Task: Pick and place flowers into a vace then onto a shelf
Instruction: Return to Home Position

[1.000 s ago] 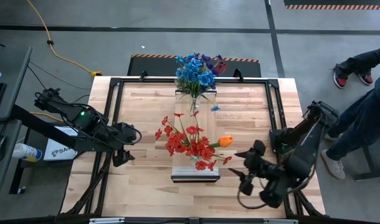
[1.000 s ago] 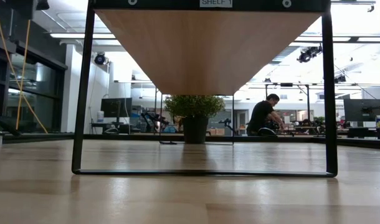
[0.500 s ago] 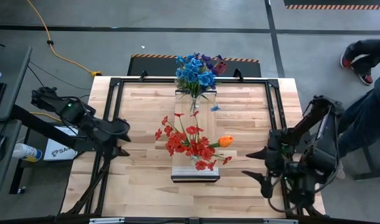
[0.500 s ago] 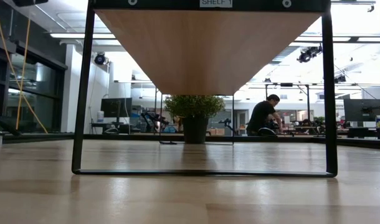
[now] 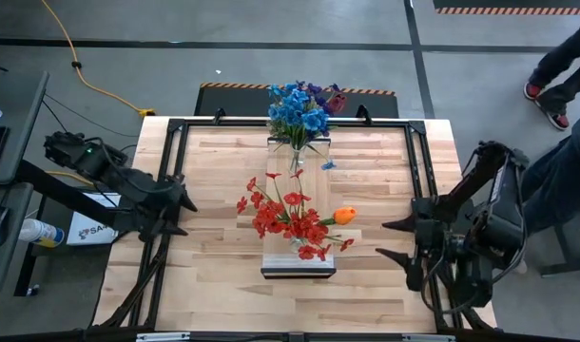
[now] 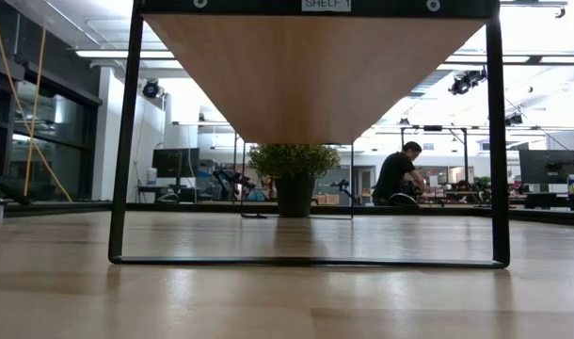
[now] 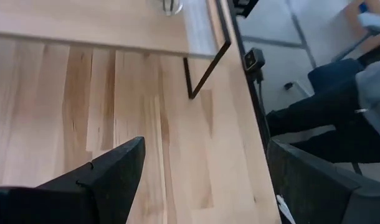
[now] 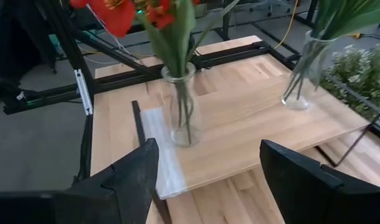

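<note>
Flowers (image 5: 290, 217) stand on the shelf (image 5: 280, 262); left end effector (image 5: 179, 211) and right end effector (image 5: 383, 239) flank it, both spread apart, empty, work apparently done.

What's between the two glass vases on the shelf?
Only bare shelf wood lies between the near vase and far vase; the right wrist view shows it.

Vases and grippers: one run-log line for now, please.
red-flower vase, blue-flower vase: on shelf | left gripper: open, table's left side | right gripper: open, table's right side

floor (image 5: 271, 57): grey concrete | ceiling: strip lights (image 6: 108, 54) | left: tall windows (image 6: 9, 141) | far: potted plant (image 6: 293, 179), person (image 6: 396, 177)
</note>
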